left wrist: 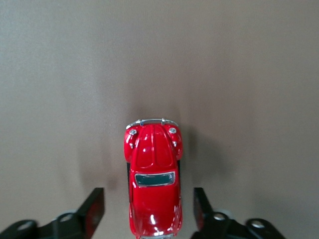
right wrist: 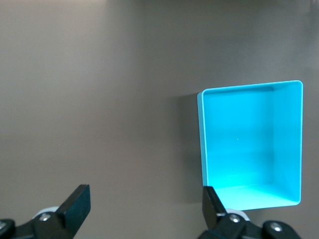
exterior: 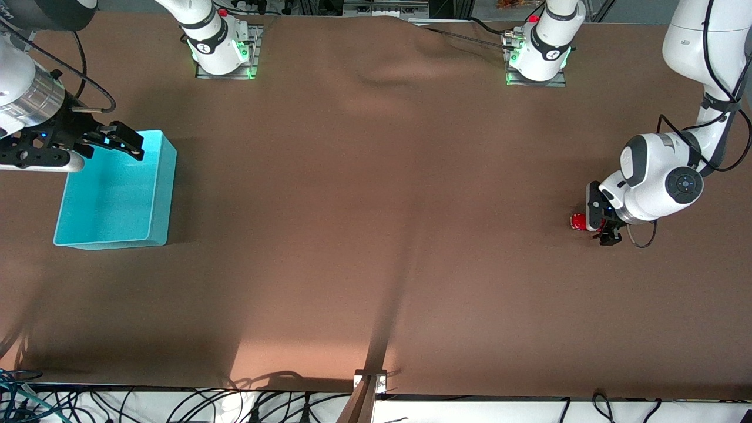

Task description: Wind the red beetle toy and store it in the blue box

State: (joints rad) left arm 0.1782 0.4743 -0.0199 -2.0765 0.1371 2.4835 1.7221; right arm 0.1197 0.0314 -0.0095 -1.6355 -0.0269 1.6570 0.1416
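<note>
The red beetle toy [exterior: 578, 221] stands on the brown table near the left arm's end. In the left wrist view the toy [left wrist: 153, 179] lies between the fingers, with a gap on each side. My left gripper [exterior: 605, 228] is low around it and open, also shown in the left wrist view [left wrist: 147, 209]. The blue box [exterior: 117, 194] sits empty at the right arm's end and shows in the right wrist view [right wrist: 251, 144]. My right gripper [exterior: 134, 147] hovers over the box's edge, open and empty, seen too in the right wrist view [right wrist: 144, 201].
The brown cloth [exterior: 376, 205] covers the whole table. Both arm bases [exterior: 220, 47] stand along the edge farthest from the front camera. A metal bracket [exterior: 370, 380] and cables lie at the nearest edge.
</note>
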